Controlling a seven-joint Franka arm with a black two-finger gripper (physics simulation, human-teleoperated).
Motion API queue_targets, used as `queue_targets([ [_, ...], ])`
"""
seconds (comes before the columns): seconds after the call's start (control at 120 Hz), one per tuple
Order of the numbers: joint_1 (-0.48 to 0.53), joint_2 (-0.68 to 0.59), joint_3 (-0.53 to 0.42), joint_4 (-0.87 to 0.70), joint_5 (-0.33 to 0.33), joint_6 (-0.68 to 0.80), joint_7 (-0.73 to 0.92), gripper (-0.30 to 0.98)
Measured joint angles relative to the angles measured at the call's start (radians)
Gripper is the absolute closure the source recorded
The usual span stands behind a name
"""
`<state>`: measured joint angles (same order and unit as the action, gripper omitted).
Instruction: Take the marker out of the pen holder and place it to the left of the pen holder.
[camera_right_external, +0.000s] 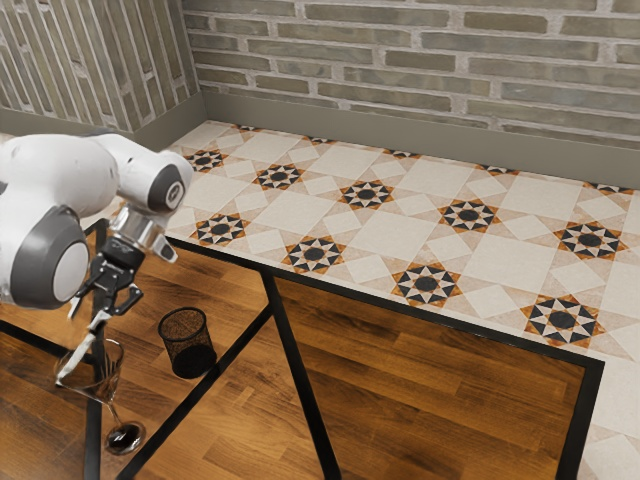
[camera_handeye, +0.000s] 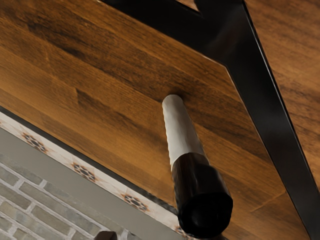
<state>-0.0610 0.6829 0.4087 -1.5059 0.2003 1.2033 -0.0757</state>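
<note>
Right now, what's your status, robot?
Gripper at upper end of marker, grip unclear. Marker tilted, out of the pen holder. Wine glass overlaps it in the exterior view, maybe obstructing.

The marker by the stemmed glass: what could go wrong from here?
Knocking the glass: in the exterior view the lower end of the marker overlaps the bowl of the stemmed glass, so a sideways or downward move might tip it, though how near they are in depth I can't tell.

Rolling away: the marker slants below the gripper, and its round barrel could topple or roll if released at that angle.
</note>
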Motion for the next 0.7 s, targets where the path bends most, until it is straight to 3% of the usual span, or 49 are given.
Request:
queue_targets([
  [0.067,0.004,0.003,0.000,0.062,-0.023,-0.006,0.004,0.35],
  [0.133,0.005,-0.014,-0.002,0.192,-0.092,-0.011,0.014,0.26],
  [0.2,-0.001,-0.185,-0.107,0.221,-0.153,0.021,0.024,0.19],
  [0.292,-0.006,-0.481,-0.259,0.039,-0.146,0.112,0.019,0.12],
  [0.35,-0.004,-0.571,-0.321,-0.021,-0.143,0.167,0.014,0.09],
  [0.458,-0.025,-0.597,-0.381,0.003,-0.141,0.225,0.007,0.06],
  [0.7,0.001,-0.581,-0.387,0.043,-0.143,0.263,-0.007,0.02],
])
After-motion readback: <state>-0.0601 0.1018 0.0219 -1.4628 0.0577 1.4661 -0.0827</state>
